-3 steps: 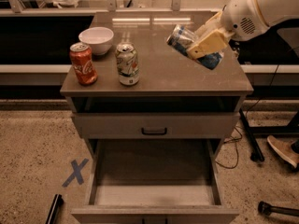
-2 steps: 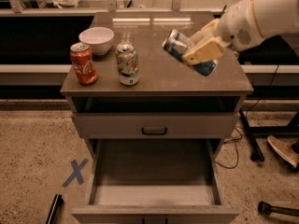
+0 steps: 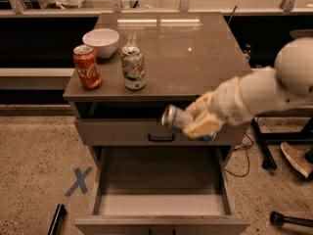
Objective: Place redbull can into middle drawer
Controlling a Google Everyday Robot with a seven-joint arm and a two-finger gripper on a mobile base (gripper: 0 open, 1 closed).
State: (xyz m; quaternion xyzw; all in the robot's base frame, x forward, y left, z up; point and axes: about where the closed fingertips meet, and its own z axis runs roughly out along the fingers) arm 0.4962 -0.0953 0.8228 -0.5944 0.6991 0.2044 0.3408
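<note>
Tool [image 3: 201, 125] with redbull can [image 3: 176, 118] lower; above middle drawer [image 3: 161, 204]

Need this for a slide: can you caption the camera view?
The gripper holds the redbull can sideways above the open middle drawer.

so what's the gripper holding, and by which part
The gripper holds the redbull can by its body around the middle, lying sideways above the open middle drawer.

I've got the gripper [image 3: 194, 122] in front of the shallow drawer front [image 3: 117, 131], above the open middle drawer [image 3: 161, 223]. Fingers [image 3: 202, 127] clamped on the redbull can [image 3: 174, 117], tilted near-horizontal. Coca-Cola can [image 3: 87, 67], white-green can [image 3: 133, 67] and bowl [image 3: 100, 42] on the counter [image 3: 195, 58], left side.
</note>
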